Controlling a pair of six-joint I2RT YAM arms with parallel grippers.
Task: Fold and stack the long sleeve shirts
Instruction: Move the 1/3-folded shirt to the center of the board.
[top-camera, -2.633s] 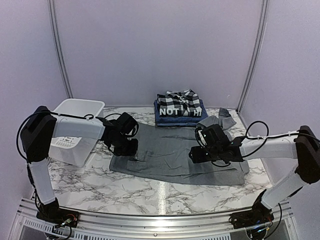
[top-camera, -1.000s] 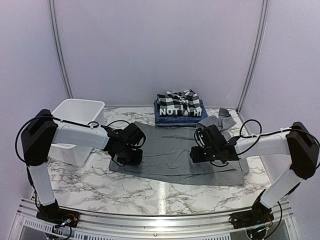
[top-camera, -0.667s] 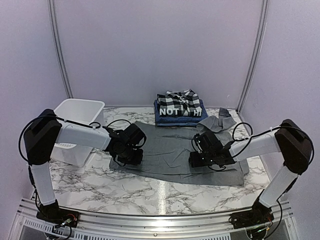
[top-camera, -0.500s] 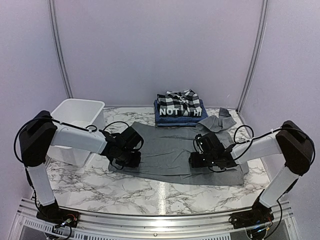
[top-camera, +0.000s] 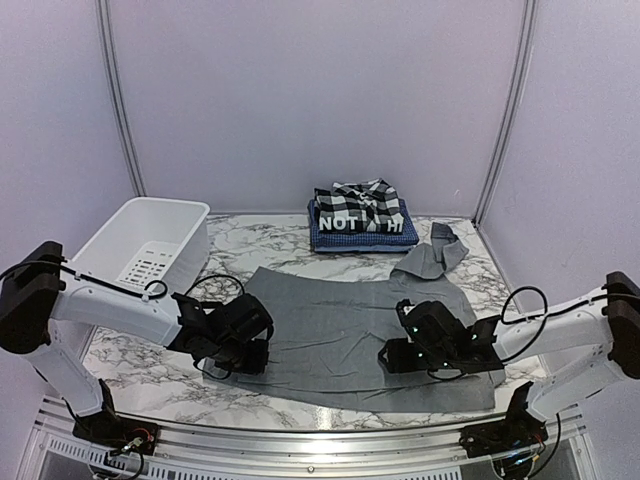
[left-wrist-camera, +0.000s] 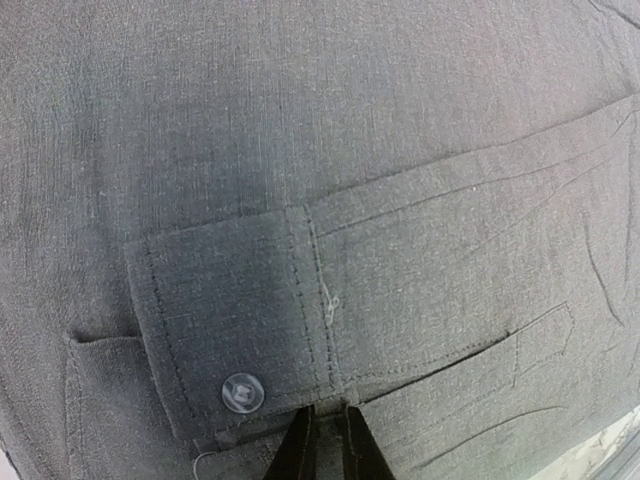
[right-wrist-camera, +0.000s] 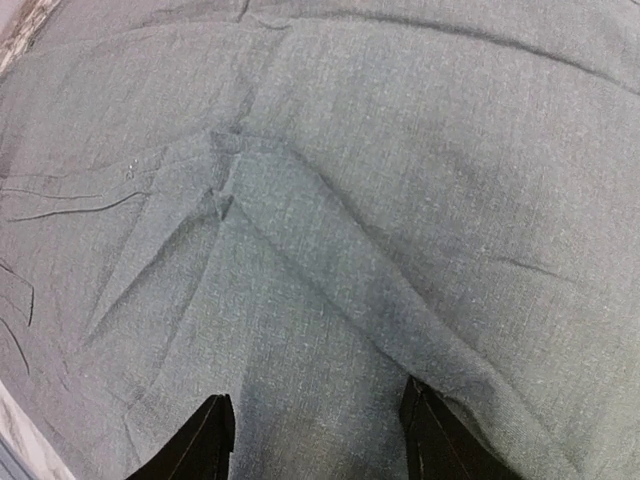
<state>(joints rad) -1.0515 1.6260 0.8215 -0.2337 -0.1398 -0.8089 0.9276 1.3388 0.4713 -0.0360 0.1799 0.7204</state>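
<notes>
While the marble table (top-camera: 140, 392) carries everything, the grey shirt (top-camera: 330, 322) takes up the lower centre of the top view, spread flat, with one sleeve (top-camera: 432, 256) bunched toward the upper right. The white tub (top-camera: 140, 245) is at left. The folded stack (top-camera: 360, 218) is at upper centre, near the shirt's far edge but apart from it. The left gripper (top-camera: 238, 352) sits low on the shirt's left margin, and the wrist view shows its jaws slightly apart, letting go of the cloth at the cuff (left-wrist-camera: 230, 320), with the clear button (left-wrist-camera: 242, 392) just beside the tips. The right gripper (top-camera: 402, 352) is on the right half with jaws spread, and the cloth lies flat between its fingers (right-wrist-camera: 205, 445), nothing caught. Judged step: smoothing and squaring before the fold. Best done by keeping any pinch shallow, drawing both sides evenly and low, and flattening the crease visible at upper left in the right wrist view.
</notes>
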